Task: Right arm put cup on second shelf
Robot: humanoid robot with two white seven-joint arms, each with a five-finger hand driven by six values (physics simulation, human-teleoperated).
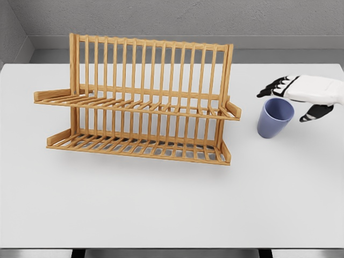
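On the white table you have a blue cup standing upright near the right side, open mouth up, just beside the right end of the wooden dish rack but not touching it. Your right hand comes in from the right edge and hovers at the cup's rim, its dark fingers spread: some reach past the far side of the rim, the thumb hangs down on the near right side. They look open, with nothing gripped yet. You can see the rack has two slatted shelves, an upper shelf and a lower shelf, both bare, and a tall slatted back
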